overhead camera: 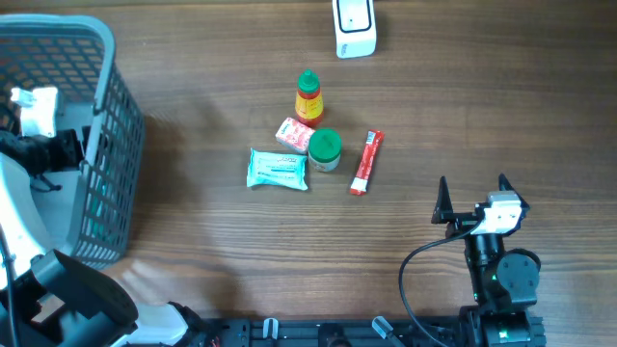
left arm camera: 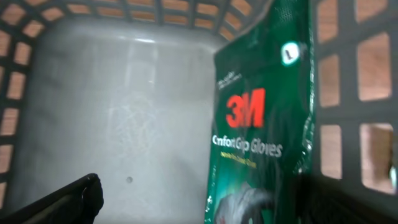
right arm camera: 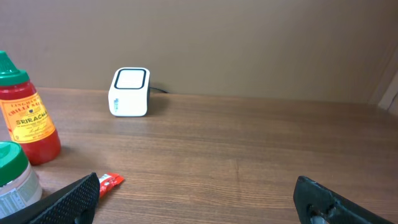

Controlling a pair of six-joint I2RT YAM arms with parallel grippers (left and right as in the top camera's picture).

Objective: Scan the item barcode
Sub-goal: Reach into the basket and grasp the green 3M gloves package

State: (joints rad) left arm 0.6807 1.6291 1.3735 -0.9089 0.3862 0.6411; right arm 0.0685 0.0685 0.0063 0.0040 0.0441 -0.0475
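Observation:
A green 3M gloves packet (left arm camera: pixel 264 118) stands upright inside the grey basket (overhead camera: pixel 114 145), leaning on its mesh wall. My left gripper (left arm camera: pixel 205 194) is down in the basket and open. The packet's lower part sits between the fingers, close to the right one, and I see no grip on it. The white barcode scanner (overhead camera: pixel 354 27) stands at the table's far edge, also in the right wrist view (right arm camera: pixel 129 92). At the front right, well above the table, my right gripper (overhead camera: pixel 472 188) is open with only bare wood between its fingers (right arm camera: pixel 81 196).
A cluster lies mid-table: a sriracha bottle (overhead camera: pixel 308 96), a small red box (overhead camera: pixel 293 133), a green-lidded jar (overhead camera: pixel 325 149), a red stick packet (overhead camera: pixel 366 162) and a teal packet (overhead camera: pixel 278 169). The basket fills the left edge.

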